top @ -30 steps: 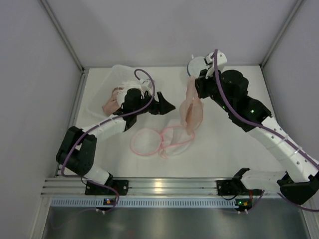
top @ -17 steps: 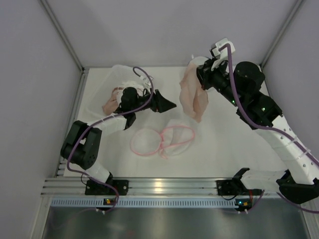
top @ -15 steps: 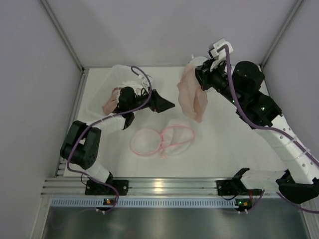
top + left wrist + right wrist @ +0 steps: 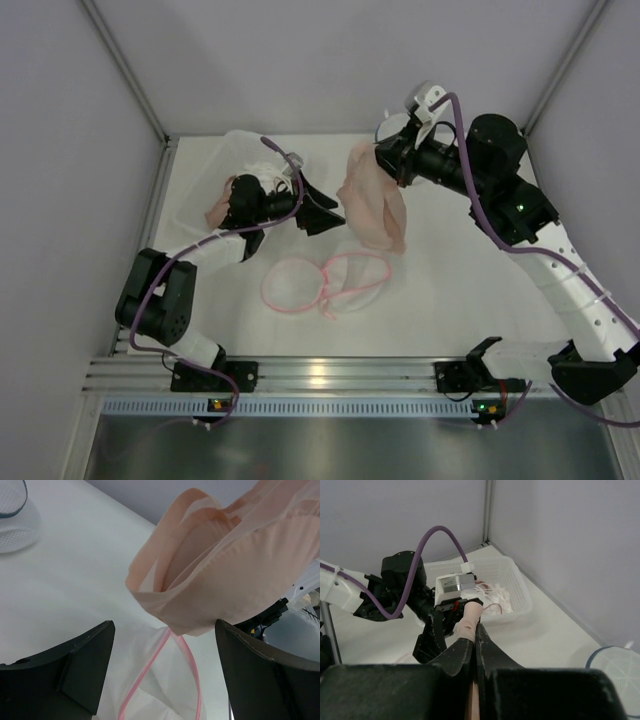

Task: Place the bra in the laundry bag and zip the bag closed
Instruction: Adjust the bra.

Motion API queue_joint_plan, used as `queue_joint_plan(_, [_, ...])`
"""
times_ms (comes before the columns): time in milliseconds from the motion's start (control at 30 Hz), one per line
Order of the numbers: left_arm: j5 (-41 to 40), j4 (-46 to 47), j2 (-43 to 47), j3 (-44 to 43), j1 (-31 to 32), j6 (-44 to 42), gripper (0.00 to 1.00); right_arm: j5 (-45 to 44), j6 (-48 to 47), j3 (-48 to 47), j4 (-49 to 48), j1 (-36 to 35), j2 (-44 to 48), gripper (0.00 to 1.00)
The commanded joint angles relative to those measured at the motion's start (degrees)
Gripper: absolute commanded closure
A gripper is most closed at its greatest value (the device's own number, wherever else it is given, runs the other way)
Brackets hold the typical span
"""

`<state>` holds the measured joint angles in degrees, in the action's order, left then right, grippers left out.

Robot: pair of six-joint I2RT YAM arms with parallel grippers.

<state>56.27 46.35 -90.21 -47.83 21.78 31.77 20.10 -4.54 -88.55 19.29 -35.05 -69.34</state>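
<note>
The peach bra (image 4: 372, 205) hangs in the air above the table, pinched at its top by my right gripper (image 4: 385, 158), which is shut on it. In the right wrist view a fold of the bra (image 4: 470, 617) sticks out beyond the shut right gripper (image 4: 476, 635). The white mesh laundry bag (image 4: 325, 282) with its pink zipper lies flat and open on the table below. My left gripper (image 4: 325, 210) stands open just left of the bra, holding nothing. In the left wrist view the bra (image 4: 235, 575) hangs above the bag (image 4: 165, 680), between the wide-apart fingers (image 4: 75, 670).
A white basket (image 4: 228, 150) with pale clothes stands at the back left, behind the left arm. A second round mesh bag (image 4: 620, 672) with a dark rim lies near the back wall, behind the right gripper. Side walls close in the table.
The right arm has raised the hanging bra a little higher and carried it left, up to the left gripper. The left gripper has stayed open and shifted only slightly.
</note>
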Motion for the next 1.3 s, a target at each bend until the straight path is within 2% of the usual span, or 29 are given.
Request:
queue_joint_plan(0, [2.44,4.19,3.46,-1.12,0.02,-3.29,0.13,6.96,-0.65,-1.8,-3.03,0.42,-0.97,1.0])
queue_joint_plan(133, [2.44,4.19,3.2,-2.09,-0.07,-3.64,0.14,8.9,-1.17,-1.97,-2.85,0.51,-1.41,1.0])
queue_joint_plan(300, [-2.03,4.98,2.77,-2.7,-1.12,-1.54,0.14,9.43,-2.76,-1.27,-1.97,0.51,-0.8,1.0])
queue_joint_plan(433, [-4.93,9.54,0.66,-3.14,-1.57,3.29,0.16,9.52,-2.94,-0.92,-2.15,0.51,-0.71,1.0])
queue_joint_plan(533, [-5.64,17.18,-1.63,-2.18,-1.65,8.99,0.17,9.87,-3.02,-0.48,-2.41,0.51,-0.44,1.0])
queue_joint_plan(567, [-5.3,21.29,-3.02,-2.26,-1.83,10.32,0.17,10.05,-3.11,-0.48,-2.24,0.51,-0.36,1.0])
queue_joint_plan(667, [-3.19,24.49,-5.23,-3.84,-1.92,14.02,0.16,10.49,-3.46,-0.48,-1.98,0.51,-0.18,1.0])
queue_joint_plan(867, [-2.48,24.49,-5.59,-4.81,-1.92,12.62,0.16,10.49,-4.08,-0.3,-1.45,0.51,-0.27,1.0])
queue_joint_plan(1067, [-3.45,12.81,-3.13,-5.69,-2.27,4.62,0.15,9.87,-4.61,0.05,-1.27,0.51,-0.53,1.0])
queue_joint_plan(1267, [3.32,12.89,-3.48,-6.66,-1.74,5.32,0.15,10.4,-5.13,-0.13,-1.62,0.42,-1.41,1.0])
